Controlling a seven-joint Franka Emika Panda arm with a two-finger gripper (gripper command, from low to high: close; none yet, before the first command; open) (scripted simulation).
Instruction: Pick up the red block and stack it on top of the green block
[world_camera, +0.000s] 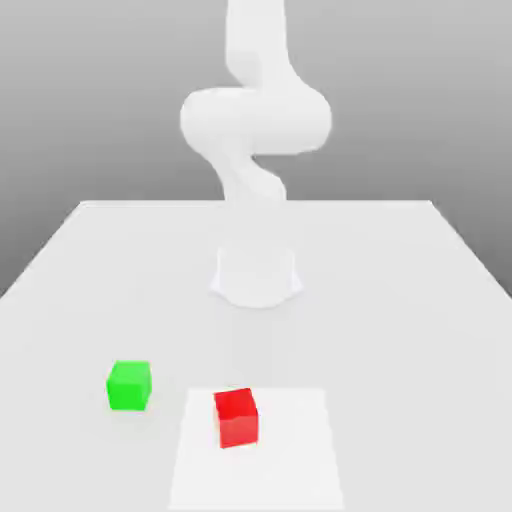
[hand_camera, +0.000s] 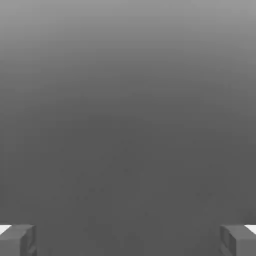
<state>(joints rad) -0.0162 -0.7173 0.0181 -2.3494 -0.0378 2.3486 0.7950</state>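
The claw (hand_camera: 128, 240) is hanging wide open, holding nothing, its two fingers (hand_camera: 17, 240) far apart at the bottom corners of the hand view. In the exterior view, the red block (world_camera: 237, 417) is sitting low in the frame, just below the middle, well below the arm (world_camera: 255, 120) at the top. The green block (world_camera: 130, 385) is sitting near it, to its left and a little higher. The claw is probably needing to come down toward the red block first.
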